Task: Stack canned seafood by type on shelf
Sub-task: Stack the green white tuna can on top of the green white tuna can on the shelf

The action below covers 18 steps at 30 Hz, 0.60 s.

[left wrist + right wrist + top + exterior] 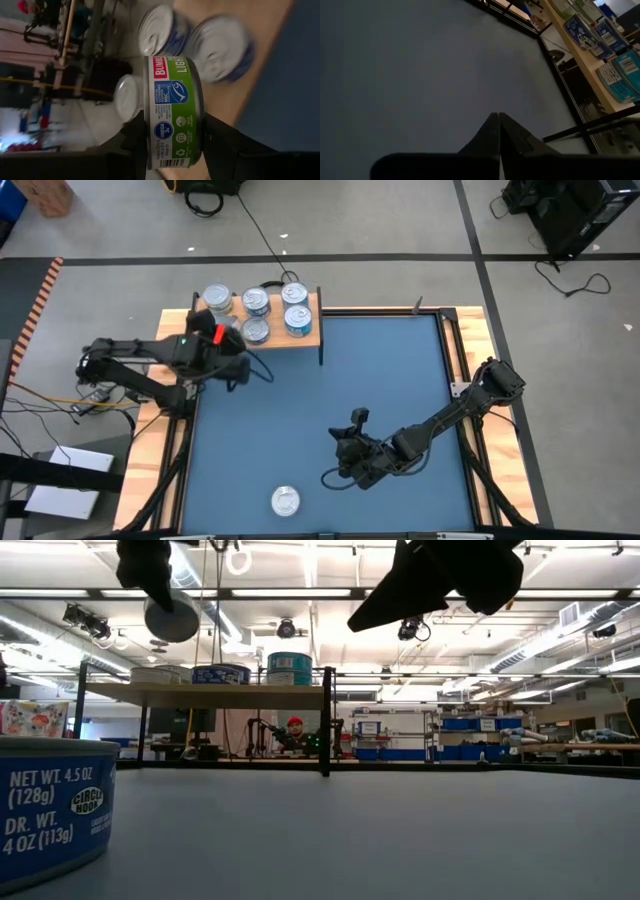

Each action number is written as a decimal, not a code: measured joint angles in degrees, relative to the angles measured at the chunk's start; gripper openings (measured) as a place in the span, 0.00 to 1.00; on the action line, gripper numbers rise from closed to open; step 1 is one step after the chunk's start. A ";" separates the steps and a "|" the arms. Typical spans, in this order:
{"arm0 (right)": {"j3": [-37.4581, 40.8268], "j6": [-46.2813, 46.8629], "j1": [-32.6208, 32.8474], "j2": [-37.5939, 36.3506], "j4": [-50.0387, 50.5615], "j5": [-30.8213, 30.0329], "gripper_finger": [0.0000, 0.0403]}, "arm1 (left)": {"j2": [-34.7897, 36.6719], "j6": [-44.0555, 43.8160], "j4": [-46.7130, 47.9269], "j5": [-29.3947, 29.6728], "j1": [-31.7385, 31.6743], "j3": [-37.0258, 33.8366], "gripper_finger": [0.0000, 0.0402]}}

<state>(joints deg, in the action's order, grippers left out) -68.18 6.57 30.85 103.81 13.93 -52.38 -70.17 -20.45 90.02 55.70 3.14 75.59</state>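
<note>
Two dark arms work over the blue tabletop [300,400]. Over at the left, the left gripper [172,150] has its jaws clamped on a short round tin with a green-and-white label [172,107], held on edge beside the light wooden shelf on thin black legs [312,332], where several silver-lidded tins [296,318] sit. One lone silver-lidded tin [285,500] rests near the front edge. Further right, the right gripper [498,131] hovers with jaws pressed together, empty.

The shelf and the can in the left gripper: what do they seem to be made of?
The shelf: its top looks like light, matte wood with a pale tan surface; the legs look like thin black metal. The can in the left gripper: probably metal, judging by the silvery lids of the cans beside it, with a glossy printed green and white label around its side.
</note>
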 joint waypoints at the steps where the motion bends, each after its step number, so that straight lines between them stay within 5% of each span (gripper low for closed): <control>1: 0.00 0.00 -0.02 0.00 0.04 0.00 0.01 | 0.00 1.41 -0.02 -0.02 -1.63 0.00 0.37; 18: 0.02 0.00 0.02 0.02 0.44 0.02 0.01 | -0.33 9.93 -1.99 -1.84 -18.63 -4.38 0.37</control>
<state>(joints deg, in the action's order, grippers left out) -68.16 6.57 30.87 103.83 14.37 -52.36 -70.50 -10.52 88.03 53.87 -15.49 71.21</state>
